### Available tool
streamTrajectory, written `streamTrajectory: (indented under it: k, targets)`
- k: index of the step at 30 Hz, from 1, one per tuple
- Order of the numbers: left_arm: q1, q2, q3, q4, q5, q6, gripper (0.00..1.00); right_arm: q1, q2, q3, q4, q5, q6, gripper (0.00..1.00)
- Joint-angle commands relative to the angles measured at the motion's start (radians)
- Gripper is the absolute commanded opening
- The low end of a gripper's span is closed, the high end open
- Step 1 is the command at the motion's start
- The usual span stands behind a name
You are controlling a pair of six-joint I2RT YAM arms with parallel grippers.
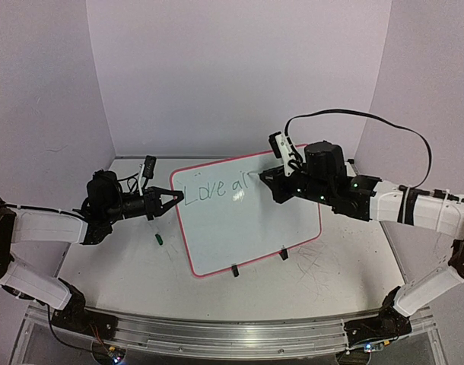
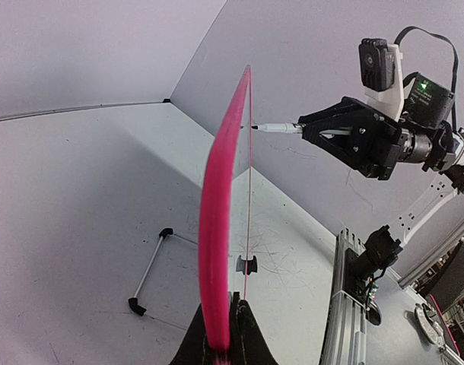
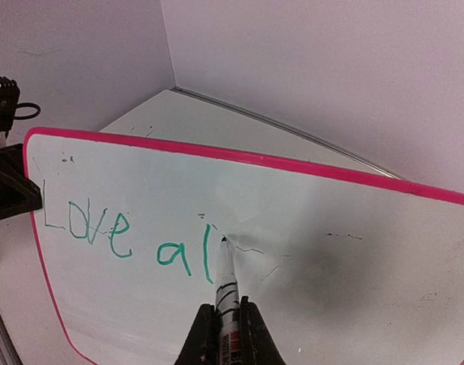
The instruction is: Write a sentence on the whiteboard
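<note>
whiteboard [image 1: 247, 228] stood up on the tabletop [image 1: 118, 266] looks thin, stiff, light and slick-faced, so the left gripper [image 1: 179, 198] pinching its pink side rim seems right while the right gripper [image 3: 223, 323] clamps a marker [image 3: 227, 277], tip by the sentence [image 3: 122, 243] at "Love al"

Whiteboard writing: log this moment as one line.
left gripper shut on whiteboard edge | right gripper shut on marker | tip at board beside last letter | sentence reads "Love al", unfinished

whiteboard [image 1: 247, 228]: one is standing mid-frame
black clips [image 1: 234, 270] [image 1: 284, 254]: two are sitting on its lower edge
marker [image 3: 227, 285]: one is showing
grippers [image 1: 175, 199] [image 1: 276, 186]: two are flanking the board
green words [image 3: 87, 224]: two are showing
</note>
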Motion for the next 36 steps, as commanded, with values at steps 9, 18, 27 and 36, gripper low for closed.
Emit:
streamTrajectory:
  k: [9, 18, 27, 36]
  targets:
    - [-0.004, -0.010, -0.015, -0.065, -0.046, 0.087, 0.00, -0.005, 0.031, 0.062, 0.061, 0.037, 0.005, 0.00]
    - [-0.004, -0.009, -0.016, -0.067, -0.045, 0.087, 0.00, -0.005, 0.016, 0.014, 0.050, 0.030, 0.017, 0.00]
    - [-0.004, -0.012, -0.016, -0.068, -0.046, 0.086, 0.00, -0.003, -0.004, -0.041, 0.033, 0.020, 0.038, 0.00]
    - [-0.004, -0.006, -0.011, -0.069, -0.043, 0.087, 0.00, -0.004, -0.031, -0.085, 0.018, 0.018, 0.054, 0.00]
